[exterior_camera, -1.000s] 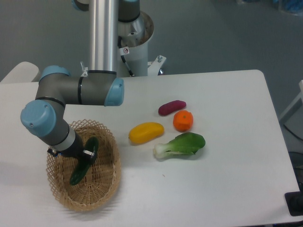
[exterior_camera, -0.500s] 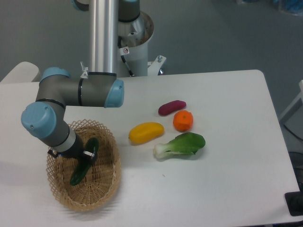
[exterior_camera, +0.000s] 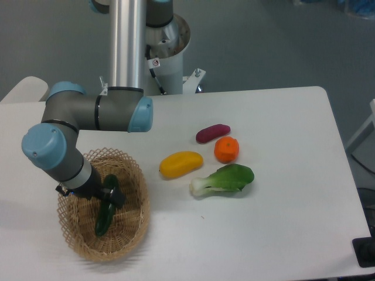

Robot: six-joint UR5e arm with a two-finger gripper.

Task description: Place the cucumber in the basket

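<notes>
The dark green cucumber [exterior_camera: 104, 218] lies inside the woven tan basket [exterior_camera: 138, 182] at the table's front left, pointing almost straight toward the front rim. My gripper [exterior_camera: 106, 196] hangs low in the basket over the cucumber's middle. Its fingers look open and no longer clamp the cucumber. The wrist hides part of the basket's left side and the gripper hides part of the cucumber's middle.
To the right of the basket lie a yellow fruit [exterior_camera: 181, 164], a purple vegetable [exterior_camera: 212, 133], an orange [exterior_camera: 226, 149] and a leafy green vegetable with a white stem [exterior_camera: 224, 180]. The arm's base column [exterior_camera: 129, 44] rises behind the table.
The cucumber has swung from a slanted pose to nearly upright in the picture and dropped lower into the basket. The wrist has shifted slightly up and left.
</notes>
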